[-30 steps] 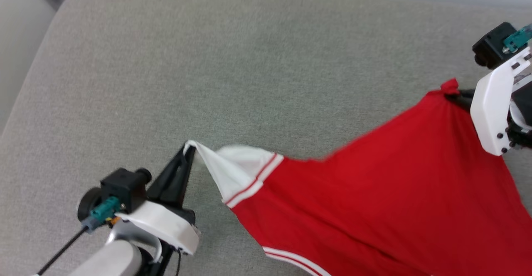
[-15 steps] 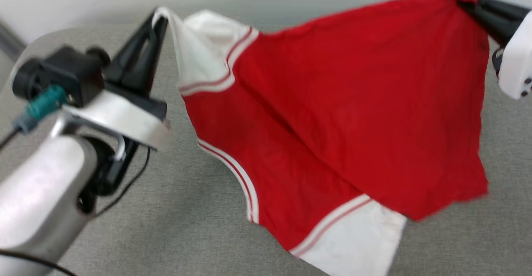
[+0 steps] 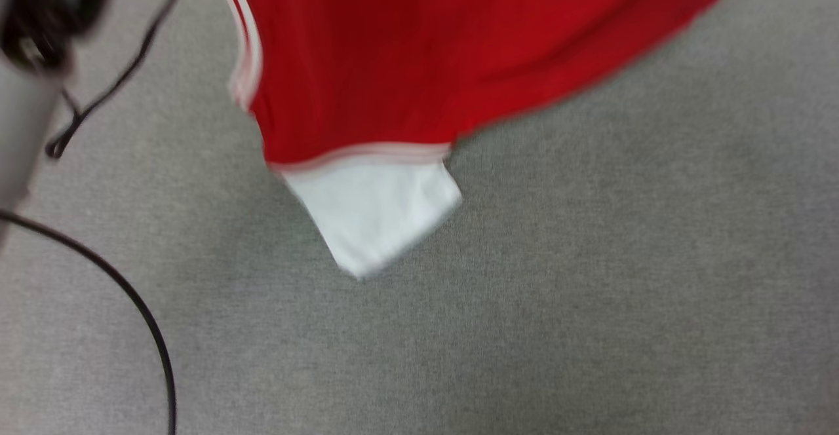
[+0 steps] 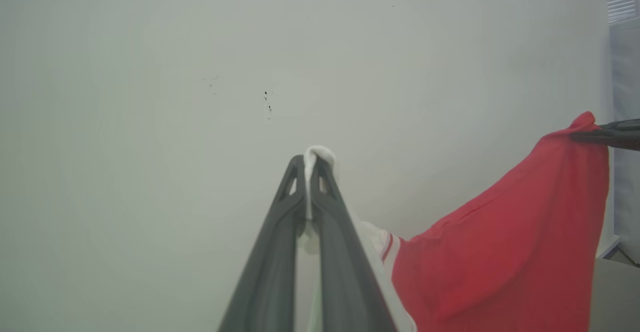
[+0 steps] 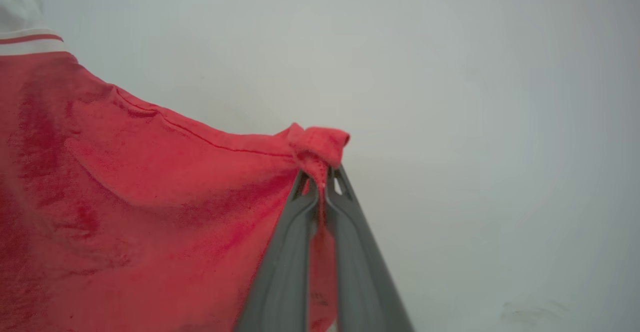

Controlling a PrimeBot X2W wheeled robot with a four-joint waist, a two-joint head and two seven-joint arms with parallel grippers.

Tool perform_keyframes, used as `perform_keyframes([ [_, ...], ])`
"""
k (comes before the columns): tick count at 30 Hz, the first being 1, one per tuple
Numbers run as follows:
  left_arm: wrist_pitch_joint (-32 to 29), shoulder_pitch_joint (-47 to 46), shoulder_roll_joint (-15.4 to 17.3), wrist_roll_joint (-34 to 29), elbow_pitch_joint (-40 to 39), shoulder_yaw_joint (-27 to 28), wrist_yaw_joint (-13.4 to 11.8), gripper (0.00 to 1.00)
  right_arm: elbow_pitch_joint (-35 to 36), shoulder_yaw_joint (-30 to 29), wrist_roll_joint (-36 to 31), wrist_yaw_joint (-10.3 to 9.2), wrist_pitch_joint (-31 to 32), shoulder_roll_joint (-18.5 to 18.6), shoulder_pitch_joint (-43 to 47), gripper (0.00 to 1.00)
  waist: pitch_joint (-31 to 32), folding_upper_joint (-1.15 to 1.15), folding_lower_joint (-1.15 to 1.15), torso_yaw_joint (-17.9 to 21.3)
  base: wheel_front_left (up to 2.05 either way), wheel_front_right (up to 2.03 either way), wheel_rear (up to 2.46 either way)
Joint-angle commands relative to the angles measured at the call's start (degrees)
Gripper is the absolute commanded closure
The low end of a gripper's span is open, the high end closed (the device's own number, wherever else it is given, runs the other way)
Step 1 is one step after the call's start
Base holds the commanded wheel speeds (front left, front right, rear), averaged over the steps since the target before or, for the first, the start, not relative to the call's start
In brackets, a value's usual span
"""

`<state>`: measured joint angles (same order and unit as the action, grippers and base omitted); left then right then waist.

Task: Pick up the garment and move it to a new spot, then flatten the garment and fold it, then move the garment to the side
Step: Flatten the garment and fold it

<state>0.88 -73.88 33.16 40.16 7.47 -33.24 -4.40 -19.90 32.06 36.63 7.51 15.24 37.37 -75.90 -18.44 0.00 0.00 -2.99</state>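
The garment [image 3: 419, 55], red with white sleeves and striped trim, hangs in the air above the grey padded surface [image 3: 590, 291]; one white sleeve [image 3: 373, 212] dangles at its lowest point. In the left wrist view my left gripper [image 4: 311, 164] is shut on a white sleeve tip, with the red cloth [image 4: 510, 252] stretching off to the right. My right gripper [image 5: 320, 177] is shut on a bunched red corner [image 5: 320, 144] of the garment [image 5: 125, 197], which spreads to its left. The right gripper's fingers [image 4: 612, 133] also show at the far right of the left wrist view, holding that corner.
A black cable [image 3: 131, 297] curves across the lower left of the head view beside my pale left forearm [image 3: 16, 107]. A plain pale wall [image 4: 200, 72] lies behind both grippers. The grey surface spreads wide below the hanging cloth.
Both arms have lifted the garment high off the surface, so it now hangs stretched between the grippers. The head view has shifted as well.
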Motion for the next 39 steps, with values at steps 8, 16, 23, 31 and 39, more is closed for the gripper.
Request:
perform_keyframes([
  [8, -1.7, -19.8, -2.7, -2.4, 9.7, 1.0, 4.0, 1.0, -6.9, -3.9, -6.3, -0.03, -0.8, -4.9, -16.4, 1.0, -9.6, 0.0, 0.0, 0.6, 0.0, 0.0, 0.0],
  [16, -1.1, -34.6, -6.7, -2.5, 19.7, 1.8, 7.1, 1.0, -15.1, -3.7, -10.4, -0.04, -2.8, -8.3, -30.0, 1.0, -15.6, 0.0, 0.0, 0.6, 0.0, 0.0, 0.0],
  [23, 2.2, -38.1, -8.3, -2.1, 29.1, 1.4, 9.4, 1.0, -21.6, -2.1, -11.3, -0.04, -6.2, -10.5, -33.5, 1.0, -18.2, 0.0, 0.0, 0.5, 0.0, 0.0, 0.0],
  [31, 5.3, -32.6, -9.1, -1.3, 34.7, -1.1, 10.9, 1.0, -25.6, 2.5, -8.6, -0.04, -8.6, -11.2, -28.3, 1.0, -17.9, 0.0, 0.0, 0.3, 0.0, 0.0, 0.0],
  [39, 9.0, -19.0, -9.1, 1.1, 36.0, -5.1, 11.7, 1.0, -28.9, 8.2, -3.1, -0.04, -12.3, -12.5, -16.2, 1.0, -12.8, 0.0, 0.0, 0.2, 0.0, 0.0, 0.0],
])
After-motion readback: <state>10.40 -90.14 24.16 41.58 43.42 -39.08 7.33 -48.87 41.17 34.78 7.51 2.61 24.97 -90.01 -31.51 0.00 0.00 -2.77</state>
